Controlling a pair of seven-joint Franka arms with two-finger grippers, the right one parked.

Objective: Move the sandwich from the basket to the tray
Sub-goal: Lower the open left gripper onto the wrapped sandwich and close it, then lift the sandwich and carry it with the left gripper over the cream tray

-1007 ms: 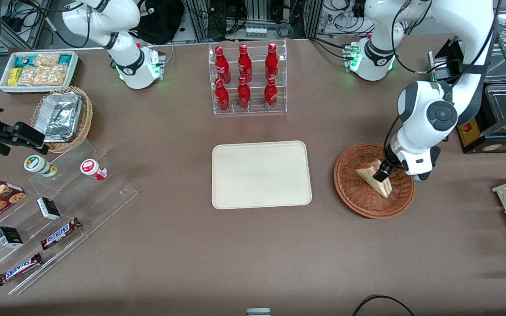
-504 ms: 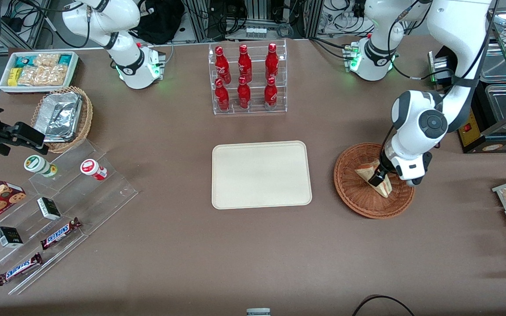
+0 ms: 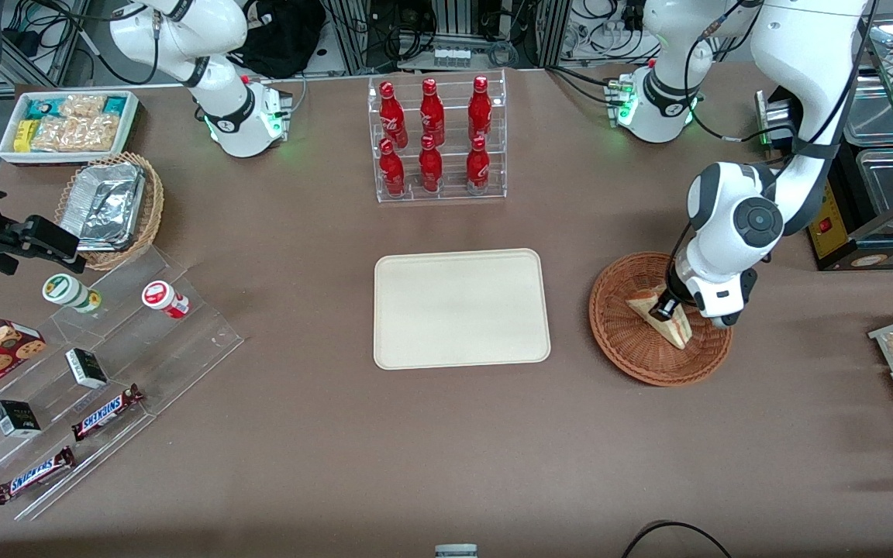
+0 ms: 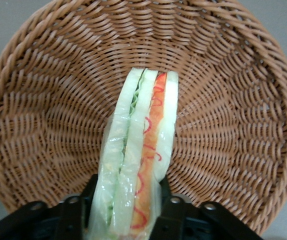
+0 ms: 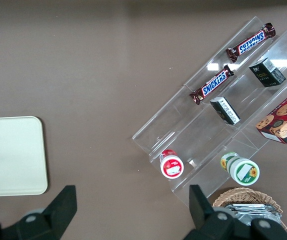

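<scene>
Sandwich (image 3: 667,319) sits in the round reddish-brown basket (image 3: 623,341), standing on edge with its layers of red and green filling showing between pale bread slices in the left wrist view (image 4: 142,165). The hand (image 3: 665,307) is down inside the basket, and its two dark fingers (image 4: 170,212) press against the outer bread faces at the wide end of the wedge, so it is clenched on the sandwich. The sandwich's narrow tip points toward the middle of the basket's woven floor (image 4: 223,125). The basket rests on the brown surface (image 3: 446,434) toward the working arm's end, well apart from the cream tray (image 3: 461,307), which lies flat near the middle of the surface with nothing on it. A clear rack of red bottles (image 3: 435,139) stands farther from the front camera than the tray. Toward the parked arm's end are a tan wicker basket holding crumpled foil (image 3: 109,203) and a clear stepped stand with candy bars (image 3: 105,411).
</scene>
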